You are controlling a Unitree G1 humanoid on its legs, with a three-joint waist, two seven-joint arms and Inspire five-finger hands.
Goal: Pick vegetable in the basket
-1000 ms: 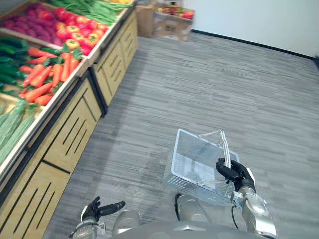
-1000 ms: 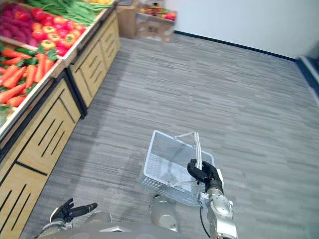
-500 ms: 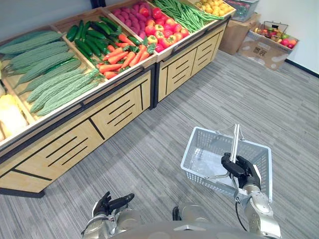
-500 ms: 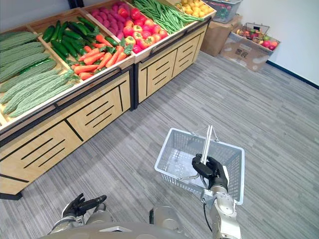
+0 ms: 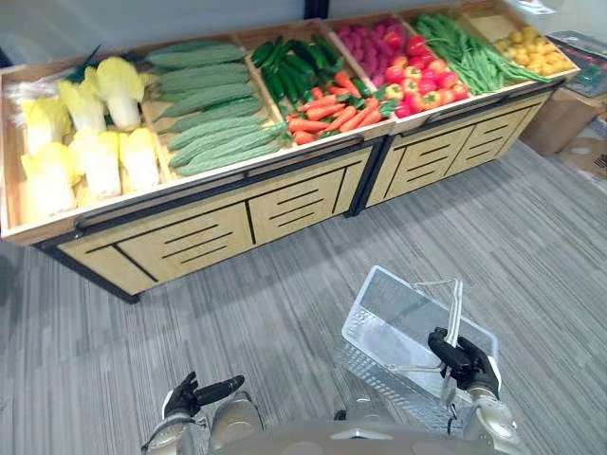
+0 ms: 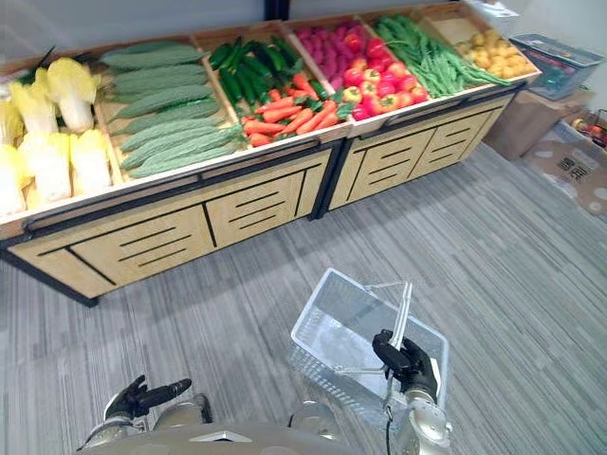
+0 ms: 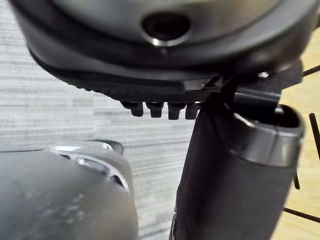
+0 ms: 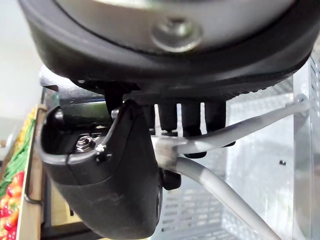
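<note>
Noting right hand (image 6: pixel 410 360) curled round the basket (image 5: pixel 398 313) handle (image 8: pixel 220 199), grip seen close in our wrist view, head views add left hand (image 5: pixel 188 394) relaxed, empty, vegetables (image 5: pixel 218 133) on wooden stand (image 5: pixel 190 242), well apart from basket.

You have open grey floor (image 5: pixel 237 313) across the middle of the frame, long wooden produce stand (image 5: pixel 218 232) walling off the whole top, plastic basket (image 5: pixel 389 327) on your right hand (image 5: pixel 465 358) filling lower right, cardboard box (image 6: pixel 520 123) at the right edge.
</note>
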